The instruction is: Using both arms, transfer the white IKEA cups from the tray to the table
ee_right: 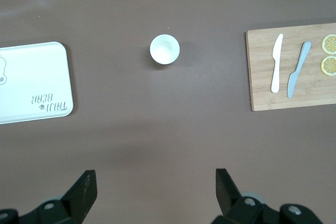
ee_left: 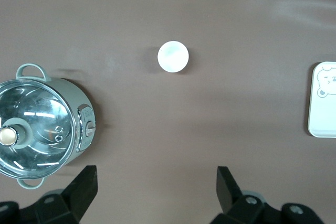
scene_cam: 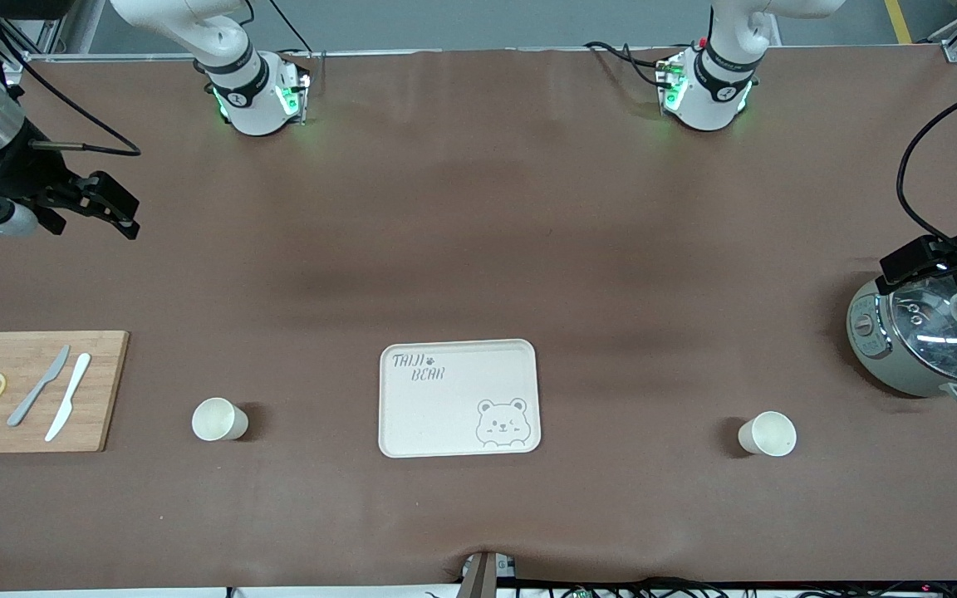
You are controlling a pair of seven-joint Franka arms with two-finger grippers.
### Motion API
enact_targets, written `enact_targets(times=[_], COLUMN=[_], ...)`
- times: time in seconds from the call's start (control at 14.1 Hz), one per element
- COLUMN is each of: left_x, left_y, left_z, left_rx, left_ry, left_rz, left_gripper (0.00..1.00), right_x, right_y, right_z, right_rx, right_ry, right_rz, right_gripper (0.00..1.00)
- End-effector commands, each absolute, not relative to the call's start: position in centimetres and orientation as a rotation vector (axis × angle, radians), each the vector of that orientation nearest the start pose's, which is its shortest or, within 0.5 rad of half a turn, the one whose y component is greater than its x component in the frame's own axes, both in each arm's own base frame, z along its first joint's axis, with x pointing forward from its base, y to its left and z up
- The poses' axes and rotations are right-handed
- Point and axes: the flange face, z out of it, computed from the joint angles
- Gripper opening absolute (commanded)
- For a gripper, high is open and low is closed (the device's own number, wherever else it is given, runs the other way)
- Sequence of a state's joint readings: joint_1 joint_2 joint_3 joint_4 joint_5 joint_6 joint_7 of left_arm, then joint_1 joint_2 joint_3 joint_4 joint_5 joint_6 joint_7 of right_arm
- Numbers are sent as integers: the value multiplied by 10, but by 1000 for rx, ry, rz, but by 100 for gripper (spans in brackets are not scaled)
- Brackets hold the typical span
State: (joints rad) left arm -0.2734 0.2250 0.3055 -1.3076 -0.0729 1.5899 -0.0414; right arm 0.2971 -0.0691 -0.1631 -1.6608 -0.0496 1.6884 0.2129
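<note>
Both cups [scene_cam: 218, 419] [scene_cam: 768, 433] already on counter [scene_cam: 478, 249], either side of bare tray [scene_cam: 459, 399]. Right tool [scene_cam: 105, 208] released, above cutting board [scene_cam: 34, 390]. Left tool [ee_left: 155, 187] released, over cooker [scene_cam: 931, 336]. Risk: careless descent clips cooker lid.

- The tabletop [scene_cam: 478, 249] is wide and flat, covered in a plain matte brown sheet.
- A cream tray [scene_cam: 445, 407] lies flat near the middle (grey lettering and a bear-face drawing on it).
- One white cup [scene_cam: 218, 419] stands upright on the sheet, between the tray and a wooden cutting board [scene_cam: 100, 390], apart from both.
- The cutting board sits at the right arm's end of the tabletop.
- A second white cup [scene_cam: 768, 434] stands upright toward the left arm's end, well apart from the tray.
- A grey-green pot [scene_cam: 902, 365] with a glass lid rests at the left arm's end, farther from the front camera than that cup.
</note>
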Motion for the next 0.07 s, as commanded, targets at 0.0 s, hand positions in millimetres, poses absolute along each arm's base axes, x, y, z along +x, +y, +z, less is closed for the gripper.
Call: enact_targets(times=[0.0], left_x=[620], left_y=[-12], left_z=[628], left_rx=[-3132], left_ry=[-108], left_rz=[-97], left_gripper=[100], right_x=[540], right_y=[64], right_z=[629], right_rx=[-3136], right_ry=[141], right_rz=[-163], right_gripper=[100])
